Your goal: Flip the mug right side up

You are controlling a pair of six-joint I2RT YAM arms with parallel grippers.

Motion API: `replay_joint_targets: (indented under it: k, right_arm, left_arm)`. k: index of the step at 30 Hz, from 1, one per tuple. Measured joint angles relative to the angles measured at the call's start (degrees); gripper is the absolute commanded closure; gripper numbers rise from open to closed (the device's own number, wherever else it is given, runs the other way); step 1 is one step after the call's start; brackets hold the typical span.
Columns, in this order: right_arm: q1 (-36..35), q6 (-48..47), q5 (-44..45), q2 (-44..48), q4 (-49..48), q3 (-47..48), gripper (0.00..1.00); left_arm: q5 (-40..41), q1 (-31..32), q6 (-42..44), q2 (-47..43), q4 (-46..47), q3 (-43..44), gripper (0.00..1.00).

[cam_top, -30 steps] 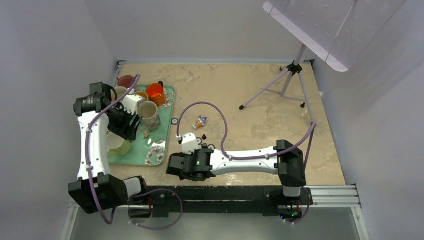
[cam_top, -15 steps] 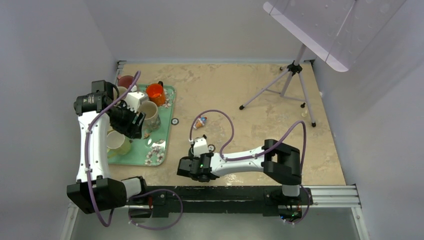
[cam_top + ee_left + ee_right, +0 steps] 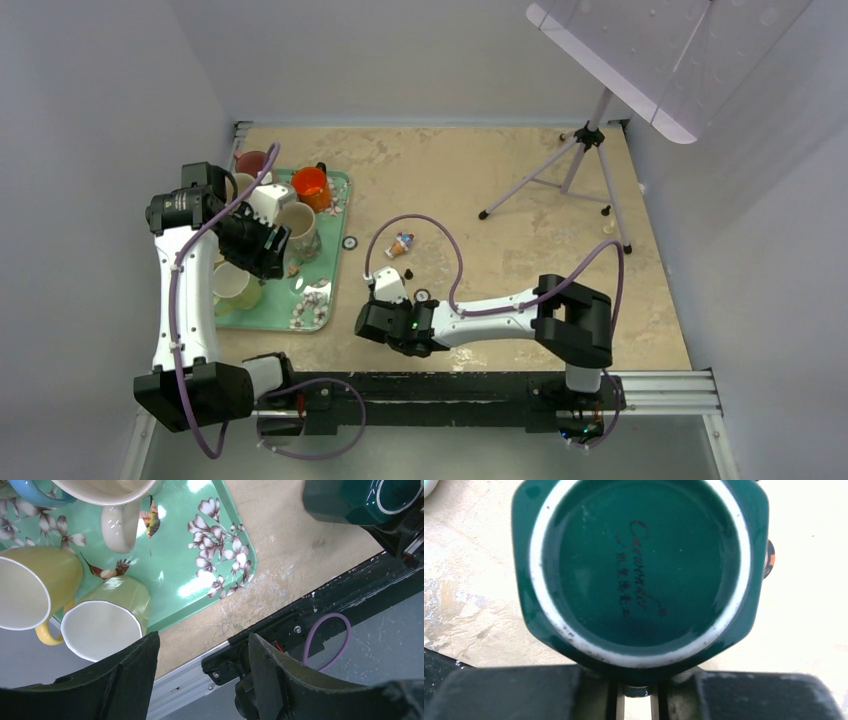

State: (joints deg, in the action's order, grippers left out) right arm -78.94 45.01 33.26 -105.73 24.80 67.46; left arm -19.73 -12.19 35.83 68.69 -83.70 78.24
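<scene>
A dark green glazed mug [image 3: 639, 565] is seen base-on in the right wrist view, its unglazed white foot ring and printed maker's mark turned towards the camera, so that it is not standing upright. It is placed over the mottled beige tabletop [image 3: 500, 180], near the front edge and just beyond the near corner of the mint-green flowered tray [image 3: 200, 575]. Whether it is resting on the tabletop cannot be told.

The fingers of the right gripper [image 3: 636, 682] are drawn close together, with only a narrow slit left between them, and a small dark part of the mug is pinched in that slit.

The left gripper [image 3: 202, 642] is held above the near part of the tray with its fingers spread wide and nothing between them. Below it, a pale yellow mug [image 3: 30, 590] and a light green mug [image 3: 107, 625] are shown standing upright on the tray, side by side, and a cream mug [image 3: 115, 490] is placed beyond them.
</scene>
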Motion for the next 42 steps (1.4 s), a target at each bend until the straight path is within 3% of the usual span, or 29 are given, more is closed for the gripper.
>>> replay_joint_targets:
  k: [5, 9, 13, 18, 21, 27, 33, 36, 39, 41, 42]
  right_arm:
    - [1.88, -0.96, -1.27, 1.18, 0.50, -0.48, 1.00]
    - [2.45, -3.30, -2.25, 5.70, 2.82, -0.48, 1.00]
    - [2.51, -6.23, -5.86, 20.72, -0.68, -0.48, 1.00]
    - [6.14, -8.81, -10.47, 40.02, -19.10, -0.42, 1.00]
    - [9.05, -10.14, -10.88, 44.11, -28.92, 1.22, 1.00]
    - [9.35, -12.52, -16.02, 40.33, -39.19, 7.02, 1.00]
    - [9.14, -13.16, -22.23, 33.22, -39.21, 8.48, 1.00]
    - [9.18, -13.00, -24.09, 31.87, -39.78, 8.79, 1.00]
    - [9.27, -13.07, -25.88, 31.85, -39.76, 9.68, 1.00]
    - [9.25, -13.07, -27.39, 31.74, -39.80, 10.19, 1.00]
    - [9.27, -13.05, -28.24, 31.41, -39.87, 10.60, 1.00]
  left_arm:
    - [-1.11, 0.31, -0.81, -0.02, -1.11, 0.70, 0.29]
    - [-8.70, 1.07, -1.38, -0.02, -3.96, 4.59, 0.25]
    - [-21.44, 1.77, -3.85, 0.04, -5.29, 12.26, 0.21]
    - [-39.04, 4.24, -14.88, -0.37, -3.63, 20.72, 0.17]
    - [-47.65, 5.40, -30.18, -3.56, 7.52, 20.81, 0.14]
    - [-56.15, 6.56, -66.84, -12.26, 46.64, 13.57, 0.15]
    - [-57.44, 7.37, -84.21, -12.26, 68.57, 13.44, 0.18]
    - [-57.42, 7.23, -87.80, -11.74, 72.85, 13.29, 0.22]
    - [-57.42, 7.74, -89.50, -11.26, 74.75, 13.22, 0.32]
    - [-57.35, 7.85, -90.84, -11.19, 76.17, 12.85, 0.47]
    - [-57.40, 7.93, -91.78, -11.17, 76.78, 12.61, 0.60]
